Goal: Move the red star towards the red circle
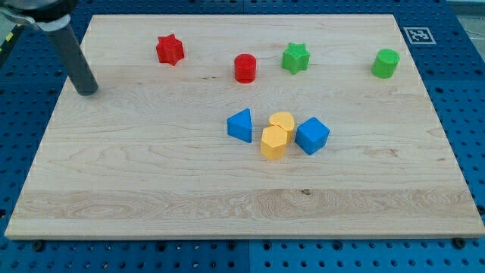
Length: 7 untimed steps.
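The red star (170, 50) sits near the view's top left of the wooden board (151, 174). The red circle (245, 67) stands to its right and slightly lower, about a hundred pixels away. My tip (89, 91) rests on the board at the view's left, below and well to the left of the red star, touching no block.
A green star (295, 58) lies just right of the red circle, a green cylinder (385, 64) farther right. In the middle sit a blue triangle (240, 125), two yellow blocks (282, 121) (273, 142) and a blue cube (311, 136).
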### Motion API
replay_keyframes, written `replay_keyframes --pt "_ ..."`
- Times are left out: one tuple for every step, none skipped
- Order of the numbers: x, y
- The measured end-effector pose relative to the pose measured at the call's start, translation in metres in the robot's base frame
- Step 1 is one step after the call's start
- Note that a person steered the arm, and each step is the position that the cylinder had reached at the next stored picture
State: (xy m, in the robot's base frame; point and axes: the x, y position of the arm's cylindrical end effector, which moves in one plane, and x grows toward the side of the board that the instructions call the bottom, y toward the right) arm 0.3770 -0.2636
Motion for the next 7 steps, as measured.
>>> replay_keyframes --pt "-0.043 -0.004" --pt "-0.087 -0.004" --pt "-0.122 0.005" --pt "-0.126 0.042" --pt "-0.074 0.092" --pt "-0.021 0.135" --pt "-0.022 0.094"
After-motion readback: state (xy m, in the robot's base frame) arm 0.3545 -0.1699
